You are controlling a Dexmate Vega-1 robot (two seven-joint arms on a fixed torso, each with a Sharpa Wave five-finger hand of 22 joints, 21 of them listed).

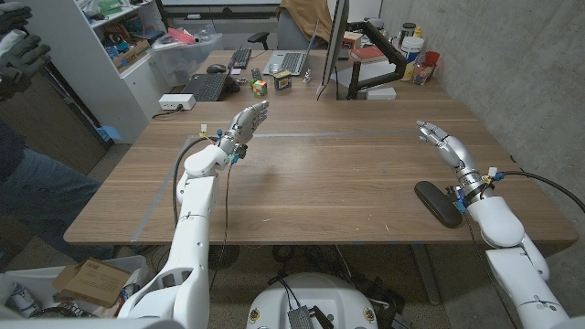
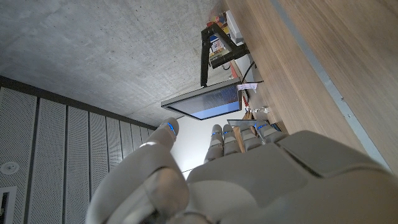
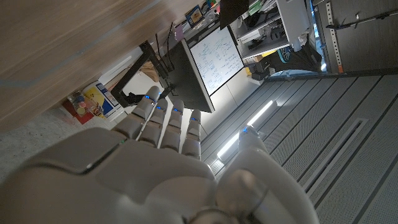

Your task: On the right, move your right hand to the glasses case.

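A black oblong glasses case (image 1: 438,203) lies on the wooden table (image 1: 329,169) near its right front edge. My right hand (image 1: 441,142) is raised above the table beyond the case, fingers straight and apart, holding nothing; its wrist passes just to the right of the case. The right wrist view shows the palm of that hand (image 3: 155,162) with fingers extended. My left hand (image 1: 247,121) is lifted over the left part of the table, fingers extended, empty. Its palm (image 2: 249,180) is seen in the left wrist view.
At the table's far edge stand a monitor on an arm (image 1: 331,46), a laptop (image 1: 288,62), a keyboard (image 1: 208,86), a colour cube (image 1: 260,87) and small boxes. A person's gloved hand (image 1: 18,57) shows at the left edge. A concrete wall runs along the right.
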